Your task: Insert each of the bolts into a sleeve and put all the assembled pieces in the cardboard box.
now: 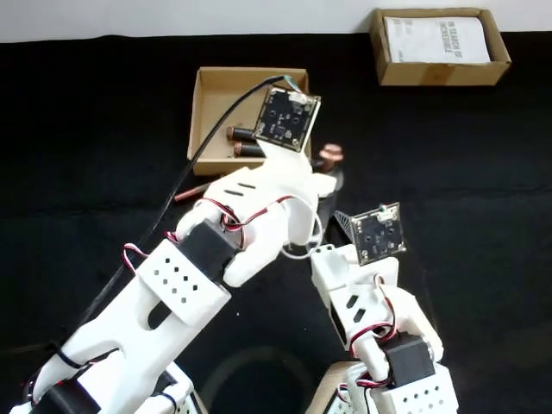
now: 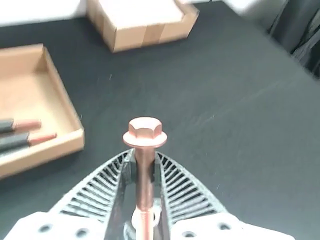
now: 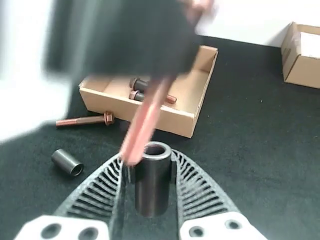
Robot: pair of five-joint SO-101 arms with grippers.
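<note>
My left gripper (image 2: 144, 162) is shut on a copper bolt (image 2: 144, 150), its hex head (image 1: 331, 155) sticking out past the fingertips. My right gripper (image 3: 148, 167) is shut on a dark sleeve (image 3: 151, 177) held upright with its open end up. The held bolt (image 3: 143, 122) slants down with its tip beside the sleeve's rim, at the mouth's edge. The cardboard box (image 1: 207, 103) holds two assembled pieces (image 1: 246, 141). A loose bolt (image 3: 85, 120) lies in front of the box and a loose sleeve (image 3: 67, 162) lies on the mat nearby.
A second cardboard box (image 1: 440, 43) with a paper sheet inside stands at the back right. The black mat (image 1: 448, 172) covers the table. The left arm's body (image 1: 216, 250) crosses the middle, close beside the right arm (image 1: 371, 293).
</note>
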